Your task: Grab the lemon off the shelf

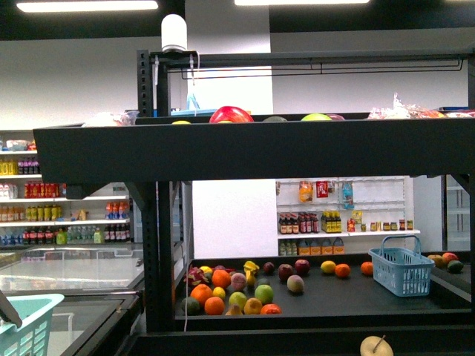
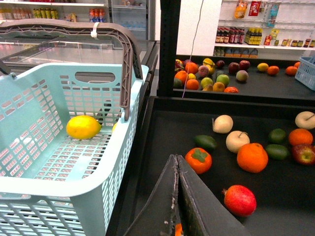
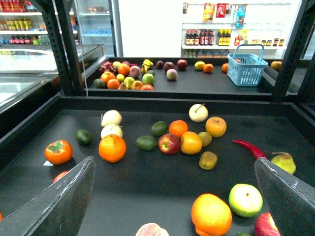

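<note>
Resting in the pale green basket (image 2: 59, 147) beside the left end effector (image 2: 178, 196) is one lemon (image 2: 83, 127), with a second yellow fruit peeking out just behind it, so the pick looks done, or a further one is being lined up. The left end effector's jaws are pressed together with nothing between them, hanging over the near tier of the shelf (image 2: 162, 147).

Just ahead of that end effector are lying one persimmon (image 2: 199, 160), one avocado (image 2: 205, 142), two pale pears (image 2: 230, 132), one large orange (image 2: 252, 157) and one pomegranate (image 2: 240, 200); no lemon is showing among them.

The right end effector (image 3: 172, 196) is standing wide apart and empty above the same tier. Ahead of it are lying one red apple (image 3: 169, 143), one red chilli (image 3: 250, 149) and one green apple (image 3: 245, 200) close by its right jaw. One blue basket (image 3: 247, 69) is sitting well beyond, on the far tier.

Any next pick is calling for finding a lemon first; the small yellow fruit (image 3: 199, 65) far off is a possible one, though I cannot tell.
</note>
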